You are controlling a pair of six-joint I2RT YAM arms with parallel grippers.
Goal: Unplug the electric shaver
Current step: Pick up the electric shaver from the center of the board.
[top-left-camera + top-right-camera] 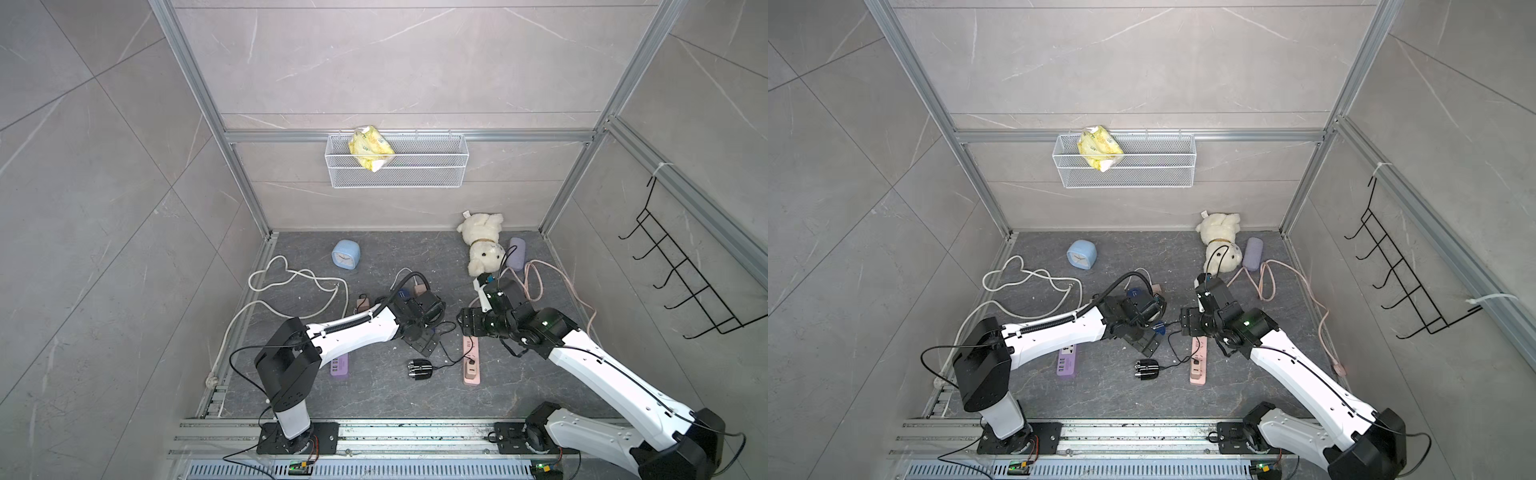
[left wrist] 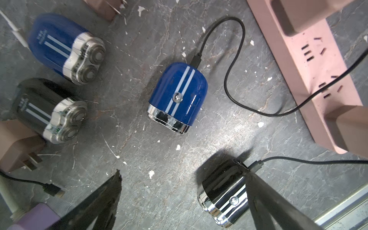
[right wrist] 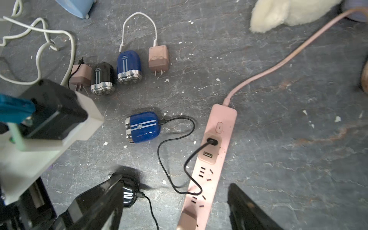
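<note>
Currently left gripper (image 2: 183, 199) and right gripper (image 3: 173, 203) are gaping wide, empty. Blue shaver (image 3: 143, 127) is lying corded to pink power strip (image 3: 225, 117); pinning strip while pulling plug (image 3: 212, 141) straight seems best.

Surface (image 2: 139, 159): dark stone-look, rough, veined, w/ white flecks. Blue shaver (image 2: 178, 97) ahead of left hand (image 2: 183, 172): glossy plastic, mirror-chrome band. Black shaver (image 2: 223, 199) just by one finger of that hand: glossy black, chrome stripes & rim. Cable (image 2: 229, 83): thin, matt black, rubbery. Strip (image 3: 215, 151) btwn right hand's (image 3: 175, 181) fingers (image 3: 95, 203): smooth matt pink plastic. The fingers: black, slight sheen. Adapter (image 3: 158, 58) beyond right hand: matt brownish plastic, bare metal prongs. Toy (image 3: 278, 14): fluffy cream plush. Basket (image 1: 415, 174): white wire mesh.
</note>
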